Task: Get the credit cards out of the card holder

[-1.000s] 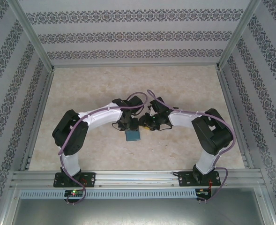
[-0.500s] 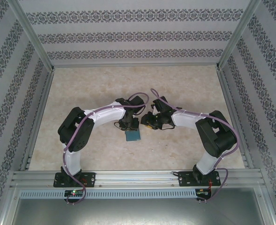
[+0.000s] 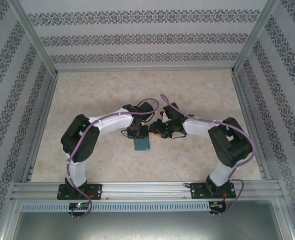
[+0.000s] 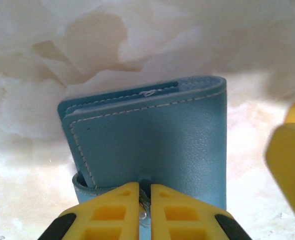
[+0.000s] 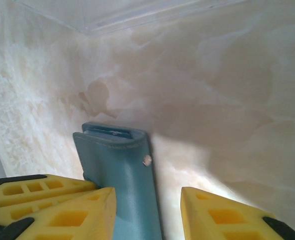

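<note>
The teal card holder lies folded shut on the marbled table, between the two arms. In the left wrist view the card holder shows its stitched cover, and my left gripper is shut on the small tab with a metal ring at its near edge. My right gripper stands open just right of the card holder, whose snap stud faces up; its left finger is close beside the cover. From above, the left gripper and right gripper nearly meet. The credit cards are hidden inside.
The marbled table is fenced by patterned walls and aluminium posts. A metal rail carries both arm bases at the near edge. A yellow finger of the right gripper stands at the right of the left wrist view.
My left gripper has closed onto the card holder's tab, and the left arm's elbow has shifted slightly right. The card holder and right gripper have stayed in place.
</note>
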